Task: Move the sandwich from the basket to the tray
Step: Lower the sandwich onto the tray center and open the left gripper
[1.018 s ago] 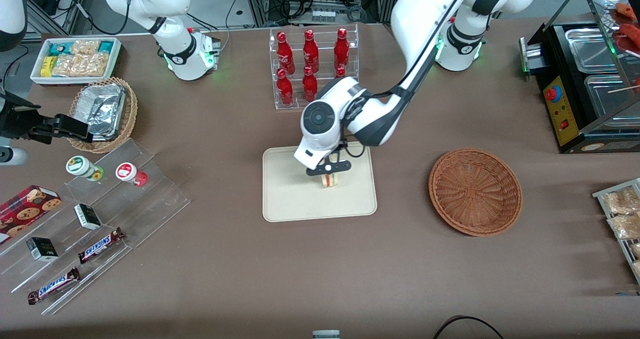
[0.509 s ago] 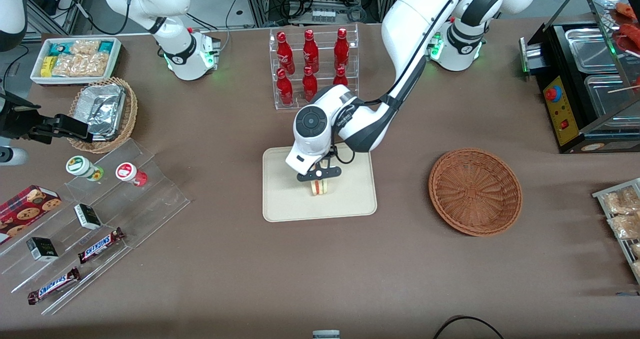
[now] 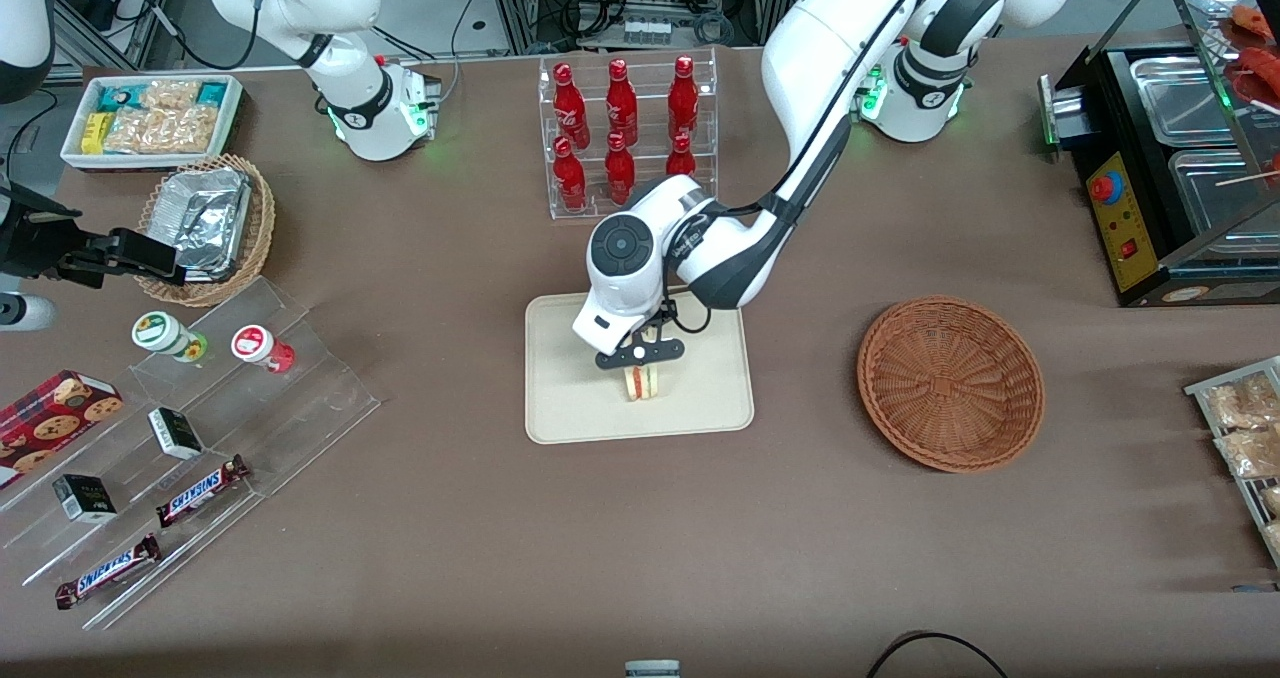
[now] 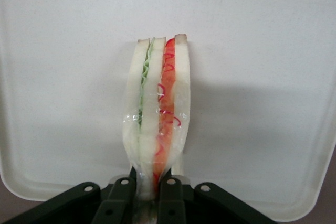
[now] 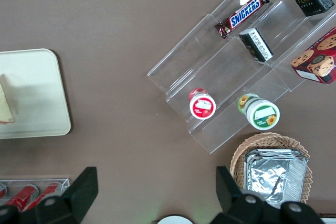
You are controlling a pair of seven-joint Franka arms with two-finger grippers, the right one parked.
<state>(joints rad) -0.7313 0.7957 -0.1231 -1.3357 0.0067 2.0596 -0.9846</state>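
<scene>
The sandwich [image 3: 640, 382], a wrapped wedge of pale bread with red and green filling, is held over the middle of the cream tray [image 3: 570, 408]. My left gripper [image 3: 640, 363] is shut on the sandwich's narrow end. In the left wrist view the fingers [image 4: 122, 192] pinch the wrapped sandwich [image 4: 157, 114], with the tray [image 4: 63, 77] just beneath it. Whether it touches the tray I cannot tell. The dark reddish-brown basket [image 3: 950, 383] lies beside the tray toward the working arm's end, with nothing in it. The tray's corner [image 5: 37, 93] and a bit of the sandwich [image 5: 5, 106] show in the right wrist view.
A clear rack of red bottles [image 3: 625, 128] stands farther from the front camera than the tray. A tan wicker basket with a foil container [image 3: 205, 223], a white bin of snacks [image 3: 150, 118] and a clear stepped shelf with candy bars [image 3: 190, 438] lie toward the parked arm's end.
My gripper has carried the sandwich a little way over the tray's middle and lowered it slightly, still gripped.
</scene>
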